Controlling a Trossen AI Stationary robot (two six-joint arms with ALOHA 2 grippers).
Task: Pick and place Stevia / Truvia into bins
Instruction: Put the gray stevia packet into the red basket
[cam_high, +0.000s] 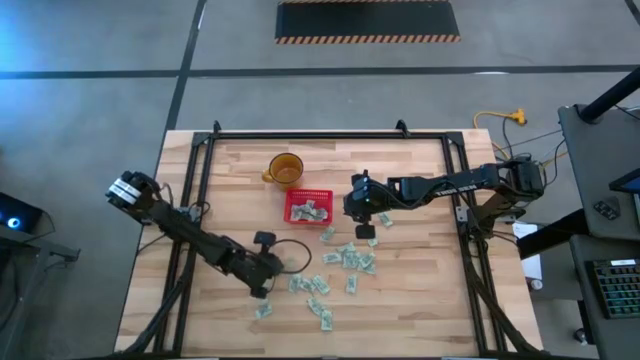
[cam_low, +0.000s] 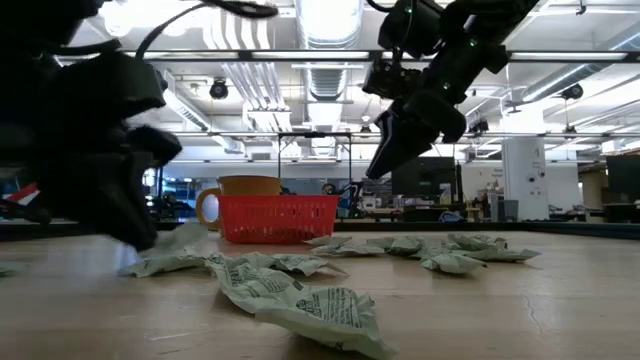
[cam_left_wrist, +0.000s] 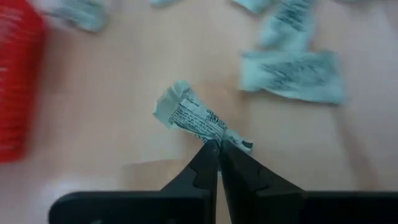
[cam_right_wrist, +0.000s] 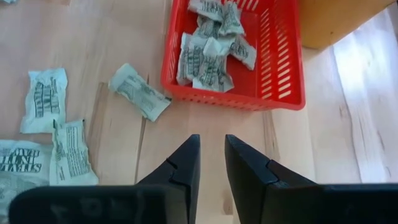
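Observation:
Several pale green and white Stevia sachets (cam_high: 350, 258) lie loose on the wooden table. More of them lie inside the red basket (cam_high: 290, 207). My left gripper (cam_high: 268, 289) is down at the near left of the pile, shut on one crumpled sachet (cam_left_wrist: 186, 112). My right gripper (cam_right_wrist: 211, 158) hangs above the table just right of the basket (cam_right_wrist: 286, 74). It is open a little, with nothing between its fingers. My left gripper pinches the near end of the crumpled sachet (cam_left_wrist: 219, 133) between its two fingertips. It comes slanting down from the table's left. The rest of the sachet sticks out beyond the fingertips over the wood. I cannot tell whether it is clear of the table.
An amber cup (cam_high: 285, 168) stands just behind the basket. A dark rail frame (cam_high: 205, 150) runs along the table's left, far and right sides. A black cable loop (cam_high: 290, 255) lies beside my left arm. Bare wood shows at the near right.

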